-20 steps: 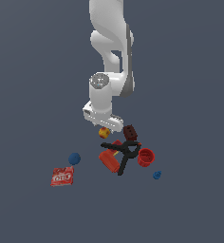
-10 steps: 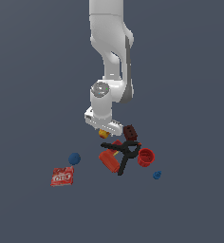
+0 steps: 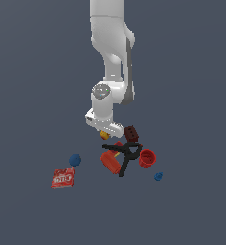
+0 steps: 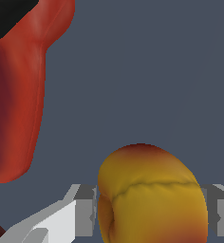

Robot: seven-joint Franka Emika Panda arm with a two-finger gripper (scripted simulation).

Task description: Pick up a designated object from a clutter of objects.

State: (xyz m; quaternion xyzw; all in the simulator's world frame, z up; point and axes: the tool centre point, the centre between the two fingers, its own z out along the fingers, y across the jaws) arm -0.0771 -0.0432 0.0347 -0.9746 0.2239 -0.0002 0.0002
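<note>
- The fingers [image 4: 149, 216] flank the yellow-orange ball [image 4: 152, 194], seemingly pressing both of its sides.
- Being round, it may squirt out.
- The rounded red object [image 4: 16, 95] sits just beside it; grazing risk.

A flat, plain grey-blue floor [image 3: 28, 86] carries everything. Near its middle lies a tight cluster: a rounded red object [image 3: 110, 162] with a black clamp [image 3: 126, 154] lying across it, a dark-red block [image 3: 131, 133] just behind, and a red cup [image 3: 147, 158] at the cluster's edge toward the exterior view's right. Apart from these, a blue ball [image 3: 75, 160] and a red packet [image 3: 63, 177] lie toward the exterior view's left, and a smaller blue object [image 3: 158, 176] sits near the cup.
</note>
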